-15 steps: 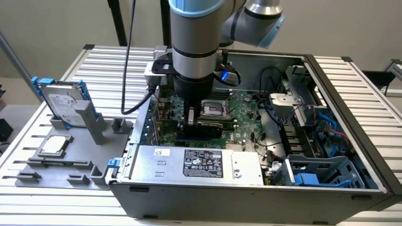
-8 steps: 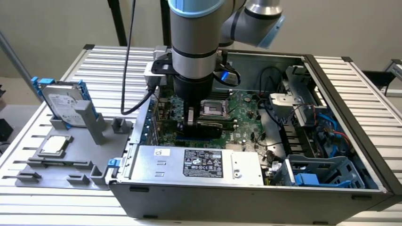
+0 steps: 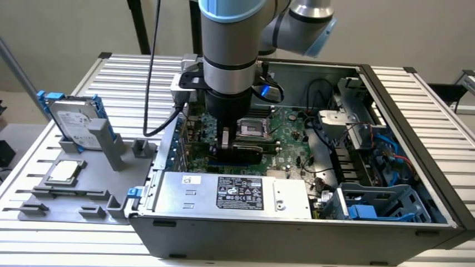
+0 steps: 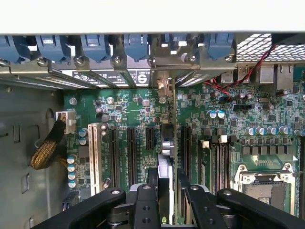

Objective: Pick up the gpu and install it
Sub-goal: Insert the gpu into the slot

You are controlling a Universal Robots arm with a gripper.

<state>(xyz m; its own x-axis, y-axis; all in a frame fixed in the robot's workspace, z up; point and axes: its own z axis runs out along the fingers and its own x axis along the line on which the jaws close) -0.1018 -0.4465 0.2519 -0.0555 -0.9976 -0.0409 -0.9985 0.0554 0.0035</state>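
While the gpu (image 4: pixel 167 171) hung edge-on inside the computer case (image 3: pixel 312 231), I noted:
Jaws: my gripper (image 4: pixel 167 200) was part-closed, clamped on the card's upper edge.
Card position: upright over the motherboard (image 4: pixel 143 107), its bracket end reaching toward the rear slot covers (image 4: pixel 95 47).
Doing it well (my judgement): card edge parallel to its expansion slot (image 4: pixel 183 143), descent straight.
Room: neighbouring slots stood close; CPU socket (image 4: pixel 264 188) lay near.

The exterior view looks down from high in front onto the open computer case (image 3: pixel 297 222). The wrist view peers close along the pincer (image 4: pixel 167 191). Both share the motherboard (image 4: pixel 138 114).
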